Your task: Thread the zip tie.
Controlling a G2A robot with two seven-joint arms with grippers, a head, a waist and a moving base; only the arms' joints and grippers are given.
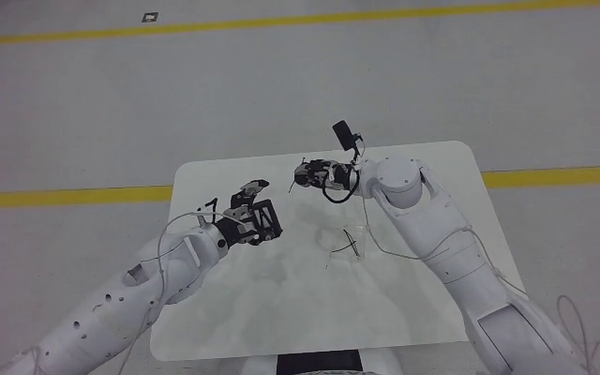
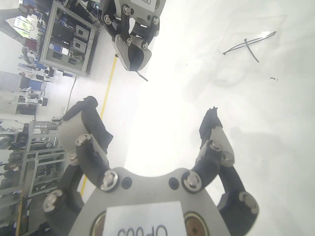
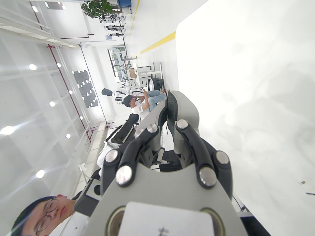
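Poking from closed right jaws, zip tie (image 2: 142,76), left wrist view.

Black zip ties (image 2: 246,44), thin and flexible, lay flat near the middle of the table (image 1: 281,309), slightly toward its right edge, crossed over one another in an X. A thin black strip (image 2: 143,76) protruded from the pinched-together tips of the right gripper (image 2: 134,62).

The table (image 1: 412,309) is smooth, matt white. The zip tie (image 2: 143,76) in the right gripper (image 2: 134,63) is thin black plastic. It and the left gripper (image 2: 151,110) have matt grey plastic shells (image 2: 147,192), textured black rubbery pads (image 2: 94,124) and shiny metal screws (image 2: 109,180).
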